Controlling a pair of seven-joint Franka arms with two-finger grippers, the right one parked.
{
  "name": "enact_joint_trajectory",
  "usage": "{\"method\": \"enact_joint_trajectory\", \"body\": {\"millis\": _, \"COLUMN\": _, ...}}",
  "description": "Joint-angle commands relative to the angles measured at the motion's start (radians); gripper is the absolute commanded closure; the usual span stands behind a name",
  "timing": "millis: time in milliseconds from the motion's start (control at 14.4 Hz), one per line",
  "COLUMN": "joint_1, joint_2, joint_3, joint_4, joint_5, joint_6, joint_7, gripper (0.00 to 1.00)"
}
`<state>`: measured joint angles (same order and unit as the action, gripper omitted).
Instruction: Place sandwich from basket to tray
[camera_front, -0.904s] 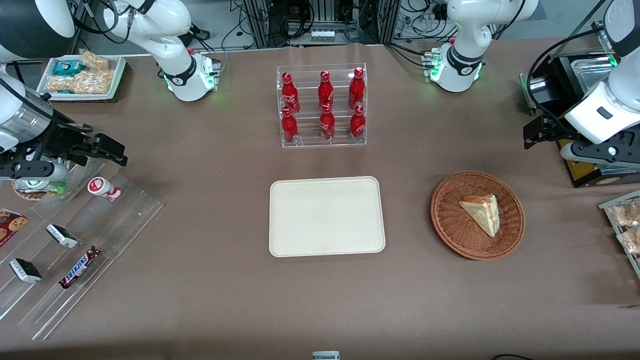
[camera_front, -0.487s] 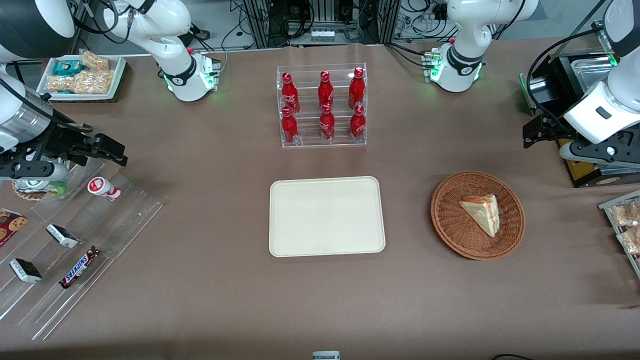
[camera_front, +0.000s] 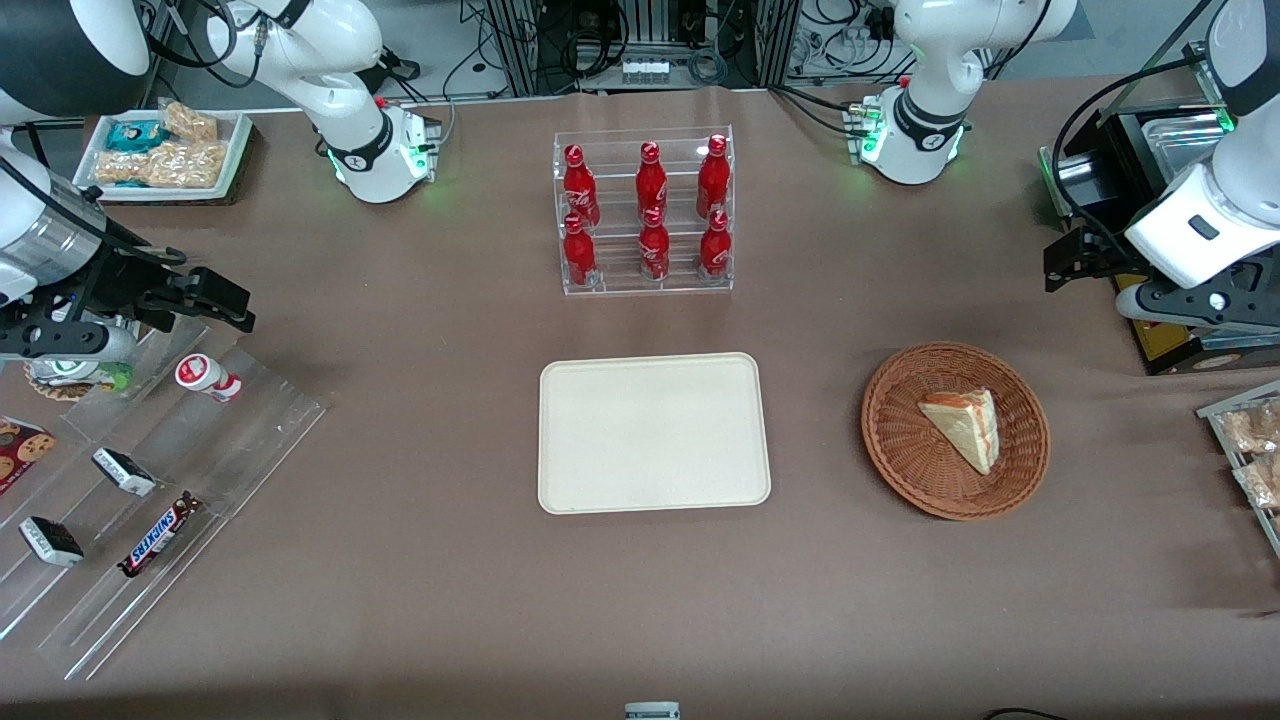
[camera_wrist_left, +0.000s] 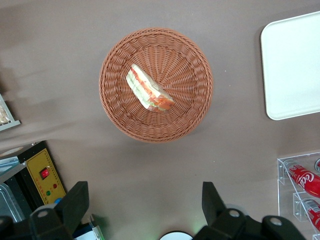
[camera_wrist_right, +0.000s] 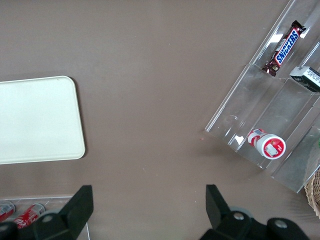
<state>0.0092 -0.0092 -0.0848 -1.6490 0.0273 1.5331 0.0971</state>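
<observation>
Sandwich (camera_front: 963, 426) lies on its side in the basket (camera_front: 900, 440), a pale wedge with its red and green filling edge showing in the left wrist view (camera_wrist_left: 148, 95). Its weave shows all around the wedge (camera_wrist_left: 190, 60). The basket sits on the brown table (camera_front: 450, 580) toward the working arm's end, beside the tray (camera_front: 652, 432) and well apart from it. The tray is bare and lies flat near the table's middle, nearer the front camera than the clear rack (camera_front: 645, 285) holding six red bottles (camera_front: 652, 183).

The gripper (camera_wrist_left: 145, 202) hangs above the table, clear of the basket and farther from the front camera than it. In the front view it shows as a dark block (camera_front: 1080, 262) under the white arm. Its fingers (camera_wrist_left: 75, 202) stand wide apart with only bare table seen between them, and they hold nothing. A black box with a yellow panel (camera_wrist_left: 42, 175) stands just beside the gripper. Trays of bagged snacks (camera_front: 1250, 450) lie at the table's edge near the basket.
</observation>
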Motion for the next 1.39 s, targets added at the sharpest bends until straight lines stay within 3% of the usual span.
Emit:
{"method": "enact_joint_trajectory", "body": {"millis": 0, "joint_1": 0.003, "joint_2": 0.038, "joint_3": 0.0, "joint_4": -0.018, "joint_5": 0.002, "joint_6": 0.011, "joint_7": -0.02, "gripper": 0.0}}
{"method": "enact_joint_trajectory", "body": {"millis": 417, "joint_1": 0.006, "joint_2": 0.094, "joint_3": 0.002, "joint_4": -0.269, "joint_5": 0.029, "joint_6": 0.376, "joint_7": -0.099, "gripper": 0.0}}
{"method": "enact_joint_trajectory", "body": {"millis": 696, "joint_1": 0.031, "joint_2": 0.176, "joint_3": 0.002, "joint_4": -0.35, "joint_5": 0.029, "joint_6": 0.566, "joint_7": -0.121, "gripper": 0.0}}
{"method": "enact_joint_trajectory", "body": {"millis": 835, "joint_1": 0.037, "joint_2": 0.202, "joint_3": 0.002, "joint_4": -0.374, "joint_5": 0.029, "joint_6": 0.616, "joint_7": -0.248, "gripper": 0.0}}
{"method": "enact_joint_trajectory", "body": {"millis": 1183, "joint_1": 0.028, "joint_2": 0.247, "joint_3": 0.002, "joint_4": -0.433, "joint_5": 0.033, "joint_6": 0.777, "joint_7": -0.834, "gripper": 0.0}}
{"method": "enact_joint_trajectory", "body": {"millis": 1322, "joint_1": 0.026, "joint_2": 0.264, "joint_3": 0.002, "joint_4": -0.457, "joint_5": 0.036, "joint_6": 0.82, "joint_7": -0.96, "gripper": 0.0}}
